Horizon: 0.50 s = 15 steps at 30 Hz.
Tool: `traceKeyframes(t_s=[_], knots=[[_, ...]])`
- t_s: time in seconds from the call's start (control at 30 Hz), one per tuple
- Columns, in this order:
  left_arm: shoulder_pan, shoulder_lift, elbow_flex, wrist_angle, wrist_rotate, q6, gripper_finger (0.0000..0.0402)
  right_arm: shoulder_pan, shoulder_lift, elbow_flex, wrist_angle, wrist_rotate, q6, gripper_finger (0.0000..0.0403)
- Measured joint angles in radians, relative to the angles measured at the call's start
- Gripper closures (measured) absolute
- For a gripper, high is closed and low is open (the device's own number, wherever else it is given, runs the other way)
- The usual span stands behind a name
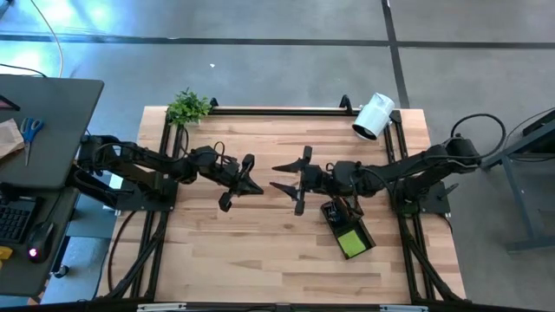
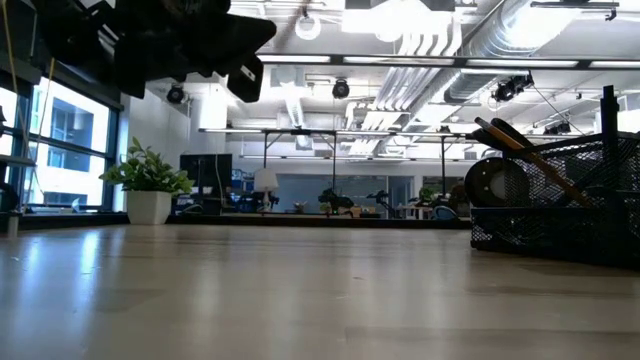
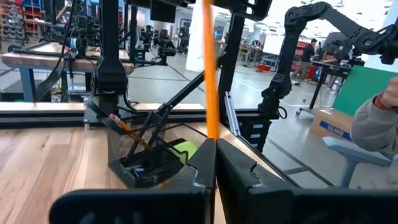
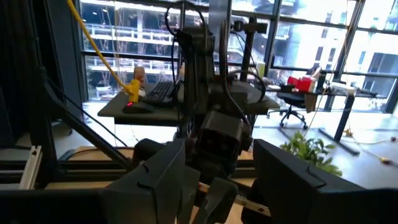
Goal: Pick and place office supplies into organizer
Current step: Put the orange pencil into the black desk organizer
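My left gripper [image 1: 257, 190] hovers over the table's middle, shut on an orange pencil [image 3: 209, 74] that stands upright out of its fingers. My right gripper [image 1: 274, 176] is open and empty just to the right of it, facing it; its fingers [image 4: 155, 180] point toward the left gripper. The black mesh organizer [image 1: 345, 227] stands on the table near the right arm. It holds a lime-green sticky-note pad [image 1: 351, 243] in its low tray, and dark pens and another pencil [image 3: 121, 124] in its cup. It also shows in the low view [image 2: 560, 210]. My left gripper pinches the orange pencil's shaft [image 3: 211, 132] between its two fingers. The fingers come level from the table's left side and lie across the pencil. The pencil stands about upright above the fingers, clear of the table; its lower part is hidden behind the fingers.
A small potted plant [image 1: 187, 107] stands at the table's far left corner and a white cylindrical container [image 1: 374, 116] at the far right. A black frame rail runs along the far edge. A side desk [image 1: 35, 130] with blue-handled scissors stands left of the table.
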Motion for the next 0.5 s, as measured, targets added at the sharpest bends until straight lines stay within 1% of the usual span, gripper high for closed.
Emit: traceKeyframes(t_s=[0.2, 0.4, 0.5], knots=[[0.000, 0.002, 0.000, -0.008, 0.000, 0.007, 0.0400, -0.015, 0.019, 0.000, -0.034, -0.015, 0.034, 0.0233], [0.000, 0.002, 0.000, -0.014, 0.000, 0.005, 0.0401, -0.013, 0.018, 0.000, -0.047, -0.015, 0.037, 0.0237], [0.000, 0.002, 0.000, -0.032, 0.000, 0.001, 0.0401, -0.011, 0.018, 0.000, -0.107, -0.015, 0.066, 0.0238]])
